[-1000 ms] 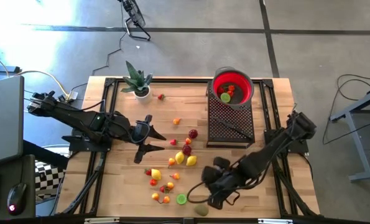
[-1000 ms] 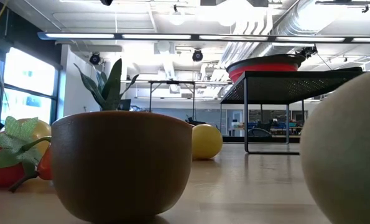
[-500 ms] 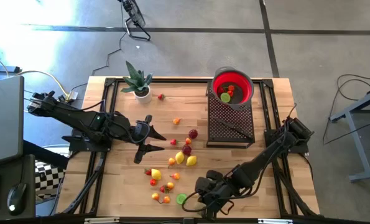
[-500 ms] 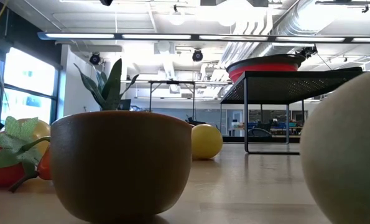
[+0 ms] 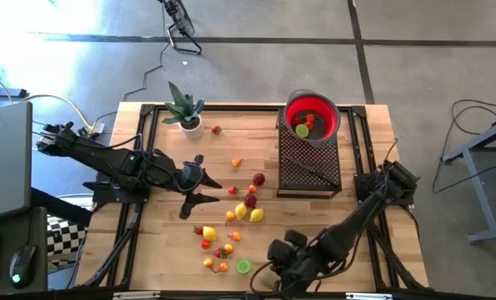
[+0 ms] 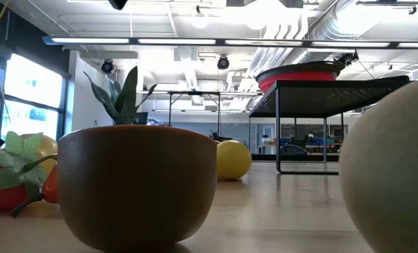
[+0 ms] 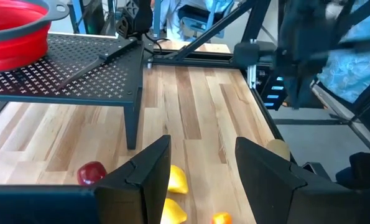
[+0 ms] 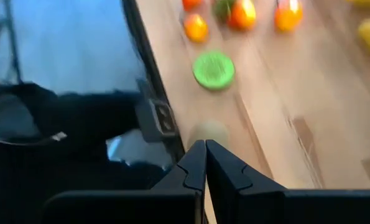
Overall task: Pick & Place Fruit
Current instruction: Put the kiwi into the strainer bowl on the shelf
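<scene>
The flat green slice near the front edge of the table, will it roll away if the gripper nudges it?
Probably not. The green slice looks like a flat disc lying on its face, so it would likely slide, not roll. It seems thin, so pinching it from above may be awkward. The round fruits nearby would roll more readily.

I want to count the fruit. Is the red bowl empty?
Not empty. The red bowl on the black mesh stand holds a lime half and something small and red.
</scene>
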Robot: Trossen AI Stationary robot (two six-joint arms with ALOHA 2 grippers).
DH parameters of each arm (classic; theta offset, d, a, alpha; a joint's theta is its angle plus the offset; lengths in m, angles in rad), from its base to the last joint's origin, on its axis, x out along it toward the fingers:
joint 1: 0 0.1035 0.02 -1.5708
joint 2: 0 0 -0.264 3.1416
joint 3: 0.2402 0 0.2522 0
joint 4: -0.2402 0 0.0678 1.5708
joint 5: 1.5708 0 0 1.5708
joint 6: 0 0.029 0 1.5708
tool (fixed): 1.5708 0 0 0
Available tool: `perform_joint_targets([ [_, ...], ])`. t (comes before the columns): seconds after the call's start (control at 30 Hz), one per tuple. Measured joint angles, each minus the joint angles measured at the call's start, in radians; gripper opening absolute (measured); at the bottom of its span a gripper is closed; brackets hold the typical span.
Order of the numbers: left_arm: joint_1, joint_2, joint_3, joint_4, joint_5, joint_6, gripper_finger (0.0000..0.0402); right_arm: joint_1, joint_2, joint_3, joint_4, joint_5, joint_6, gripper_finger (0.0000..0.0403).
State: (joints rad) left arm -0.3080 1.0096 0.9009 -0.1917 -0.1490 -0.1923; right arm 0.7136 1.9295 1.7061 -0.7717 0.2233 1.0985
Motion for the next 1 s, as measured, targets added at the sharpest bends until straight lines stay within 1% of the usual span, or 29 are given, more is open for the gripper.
perform_joint_targets([
  [0.1,0.0,0.0,0.0,0.0,0.0,0.0,0.0175,-0.001,0.06,0.023,-0.04,-0.074,0.025,0.0003],
  [0.17,0.0,0.0,0.0,0.001,0.0,0.0,0.0175,0.0,0.105,0.071,-0.092,-0.116,0.019,0.0003],
  [0.27,0.0,0.0,0.0,0.001,-0.001,0.0,0.0175,0.0,0.162,0.145,-0.17,-0.152,0.015,0.0003],
  [0.37,0.0,0.0,0.0,0.001,-0.001,0.001,0.0175,0.0,0.188,0.178,-0.165,-0.155,-0.009,0.0003],
  [0.57,0.0,0.0,0.0,0.002,-0.002,0.002,0.0175,-0.011,0.189,0.175,-0.127,-0.146,-0.022,0.0003],
  [0.67,0.0,0.0,0.0,0.002,-0.003,0.003,0.0175,-0.022,0.189,0.175,-0.121,-0.174,-0.029,0.0013],
  [0.73,0.0,0.0,0.0,0.001,-0.003,0.003,0.0175,-0.029,0.189,0.175,-0.122,-0.202,-0.029,0.0033],
  [0.8,0.0,0.0,0.0,0.002,-0.003,0.003,0.0175,-0.035,0.189,0.175,-0.122,-0.214,-0.029,0.0063],
  [0.93,0.0,0.0,0.0,0.002,-0.003,0.003,0.0175,-0.042,0.189,0.175,-0.123,-0.223,-0.041,0.014],
  [1.0,0.0,0.0,0.0,0.002,-0.003,0.003,0.0175,-0.041,0.189,0.175,-0.123,-0.201,-0.058,0.0182],
])
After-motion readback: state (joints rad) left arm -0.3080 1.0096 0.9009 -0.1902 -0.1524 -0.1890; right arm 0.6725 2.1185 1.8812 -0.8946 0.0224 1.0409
